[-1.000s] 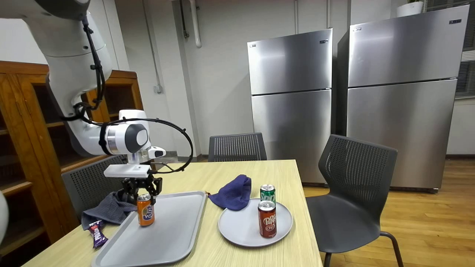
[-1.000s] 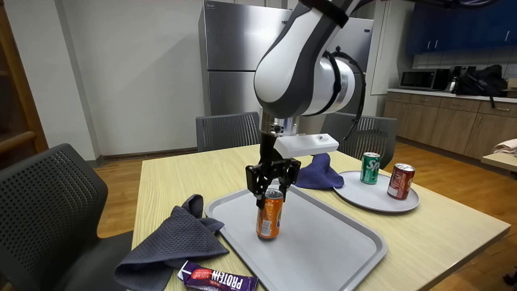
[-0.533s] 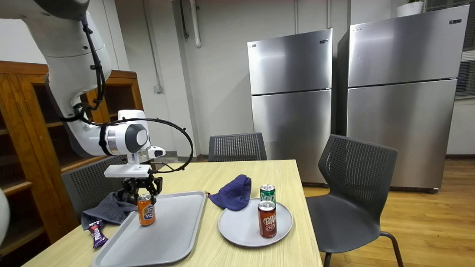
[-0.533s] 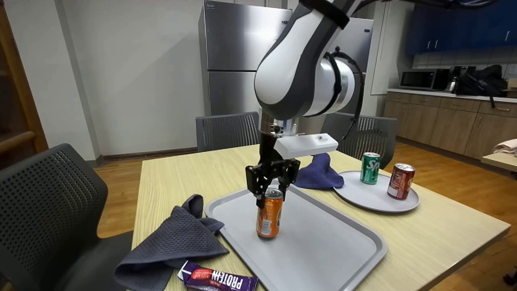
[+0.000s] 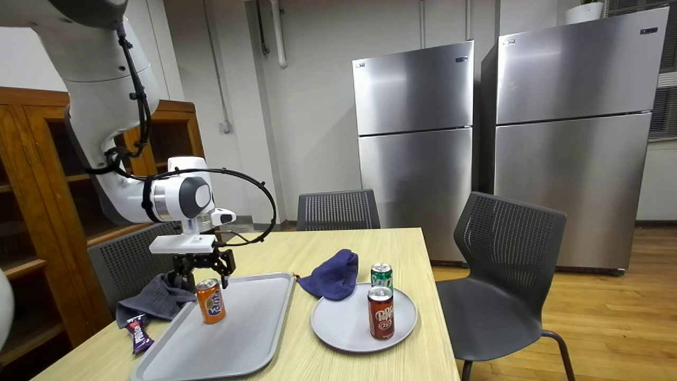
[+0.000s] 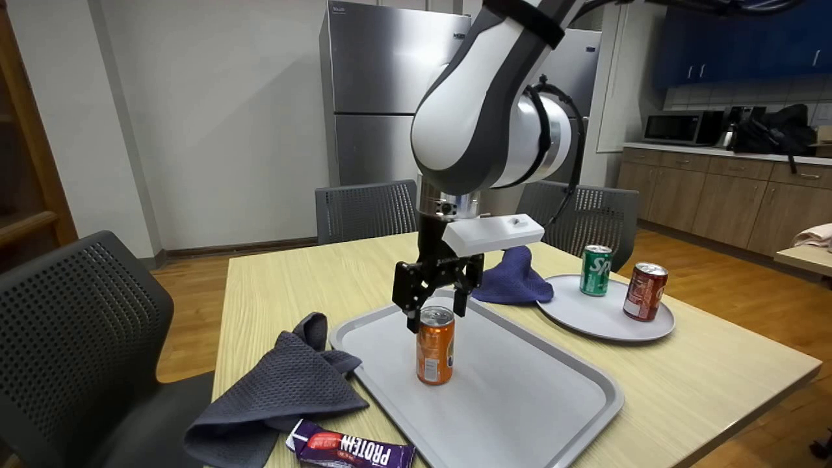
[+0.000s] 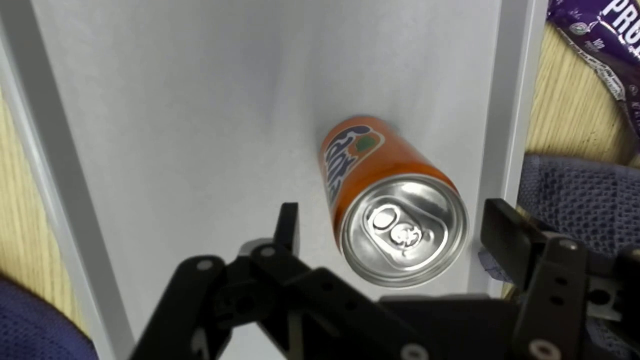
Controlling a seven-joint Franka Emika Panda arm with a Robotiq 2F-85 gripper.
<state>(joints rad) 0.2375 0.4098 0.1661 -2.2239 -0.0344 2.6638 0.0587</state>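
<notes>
The gripper [image 7: 391, 210] stands wide, holding nothing, its fingers [image 7: 286, 222] either side of the Fanta can [image 6: 435, 348], upright on the grey tray [image 6: 520, 396]; the step looks like a release, and backing off calls for a straight rise; beyond, a Sprite can [image 6: 595, 270] and a Dr Pepper can [image 6: 645, 292] share a plate [image 6: 598, 318]
</notes>
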